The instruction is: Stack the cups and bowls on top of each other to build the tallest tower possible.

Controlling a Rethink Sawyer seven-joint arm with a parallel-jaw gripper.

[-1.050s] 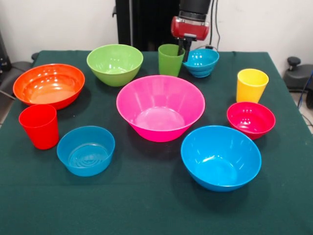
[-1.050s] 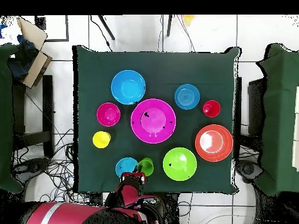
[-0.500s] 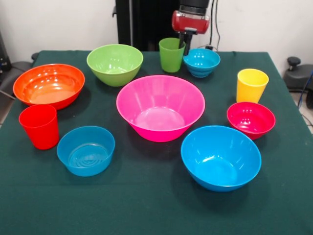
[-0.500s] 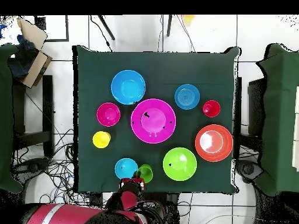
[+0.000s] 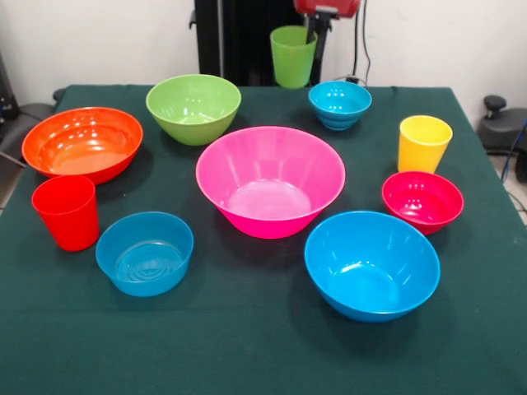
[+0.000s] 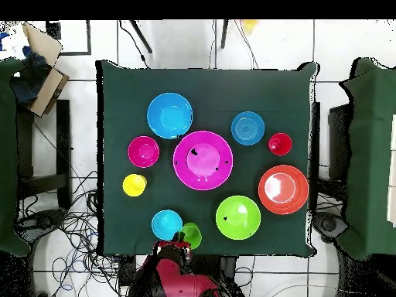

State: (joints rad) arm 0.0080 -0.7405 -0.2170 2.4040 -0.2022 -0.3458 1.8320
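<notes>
Now: green cup off the table

Gripper (image 5: 313, 18) is clamped on the green cup's (image 5: 292, 56) rim, holding it upright in the air above the table's (image 5: 247, 354) far edge (cup's base clear of the cloth). Cyan bowl (image 5: 338, 104) sits just beside, lime bowl (image 5: 193, 107) farther along; pink bowl (image 5: 270, 179) rests mid-table, unstacked.

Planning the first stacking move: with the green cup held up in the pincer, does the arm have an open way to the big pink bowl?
Probably yes. The pincer holds the green cup above the table's robot side. The pink bowl sits mid-table, empty; the lime green bowl and cyan bowl flank the path, leaving a gap.
</notes>
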